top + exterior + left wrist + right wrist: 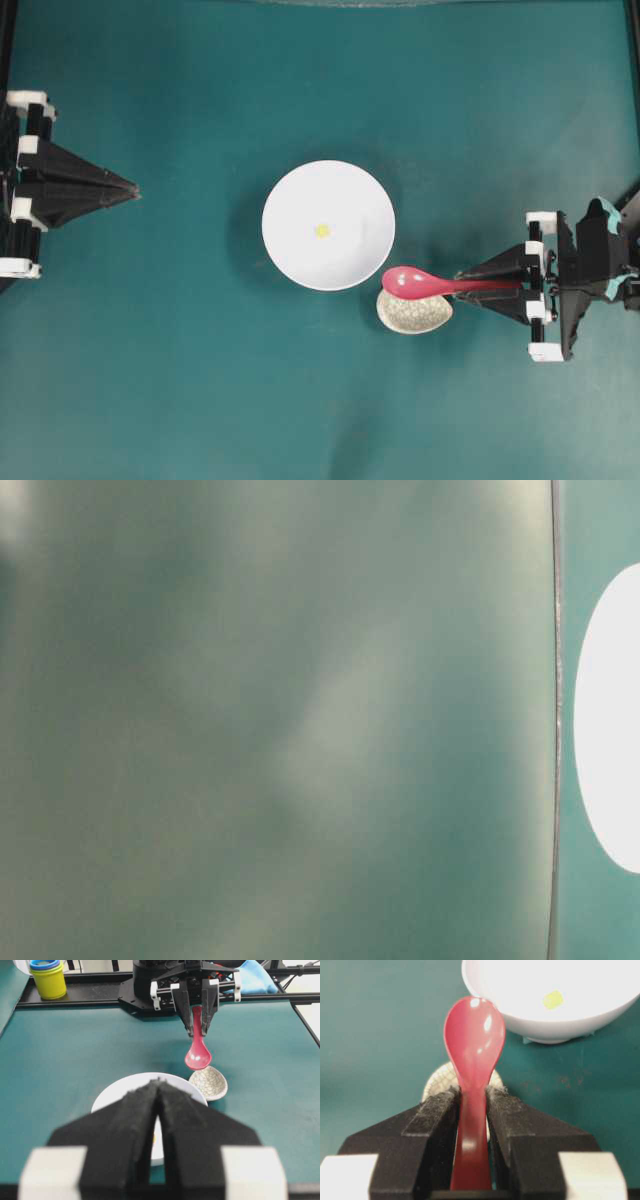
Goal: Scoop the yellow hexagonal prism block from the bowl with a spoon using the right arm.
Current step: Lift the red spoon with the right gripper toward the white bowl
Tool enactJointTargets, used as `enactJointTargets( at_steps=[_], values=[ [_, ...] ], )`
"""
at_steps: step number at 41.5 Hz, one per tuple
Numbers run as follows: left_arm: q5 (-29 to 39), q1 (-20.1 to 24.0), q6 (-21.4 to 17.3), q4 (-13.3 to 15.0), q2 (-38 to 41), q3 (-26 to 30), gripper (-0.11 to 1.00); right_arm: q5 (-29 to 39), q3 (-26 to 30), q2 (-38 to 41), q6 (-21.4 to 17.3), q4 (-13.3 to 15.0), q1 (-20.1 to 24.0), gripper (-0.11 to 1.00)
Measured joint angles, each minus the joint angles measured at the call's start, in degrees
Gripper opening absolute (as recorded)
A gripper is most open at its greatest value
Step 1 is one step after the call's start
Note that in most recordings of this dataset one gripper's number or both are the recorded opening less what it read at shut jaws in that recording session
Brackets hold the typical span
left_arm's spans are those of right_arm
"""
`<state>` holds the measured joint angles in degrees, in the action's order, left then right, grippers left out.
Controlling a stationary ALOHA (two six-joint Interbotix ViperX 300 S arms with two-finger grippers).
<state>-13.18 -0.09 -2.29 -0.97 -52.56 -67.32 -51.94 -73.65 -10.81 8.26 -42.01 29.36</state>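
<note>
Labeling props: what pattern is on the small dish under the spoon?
Beige with a dark crackle pattern on the spoon rest; the left wrist view shows it best.

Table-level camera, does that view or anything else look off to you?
Yes. The table-level view is a blurred grey-green wash, showing only a sliver of the bowl at its right edge. Elsewhere nothing stands out: the right gripper holds the spoon level above the spoon rest.
</note>
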Motion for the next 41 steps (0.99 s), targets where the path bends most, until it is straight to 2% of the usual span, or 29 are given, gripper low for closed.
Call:
enactJointTargets(
  at_steps=[8,18,24,32,41],
  values=[
    [0.7,0.0,-0.09,0.0,-1.32,0.0,0.01,9.84,1.58,-6.33,5.62,0.0,-5.36,0.25],
    [2.81,-0.09,-0.09,0.0,-1.67,0.0,0.01,28.21,6.68,-13.1,13.71,0.0,-15.29,0.25],
    [3.25,0.0,-0.18,0.0,-2.46,0.0,0.01,38.41,10.02,-14.59,16.88,0.0,-20.83,0.25],
    [3.87,0.0,-0.18,0.0,-3.25,0.0,0.01,48.08,13.71,-14.41,18.63,0.26,-26.81,0.25],
    [4.48,0.0,-0.18,0.0,-3.34,0.09,0.01,55.11,16.61,-14.33,18.63,2.64,-31.99,0.25]
  ],
)
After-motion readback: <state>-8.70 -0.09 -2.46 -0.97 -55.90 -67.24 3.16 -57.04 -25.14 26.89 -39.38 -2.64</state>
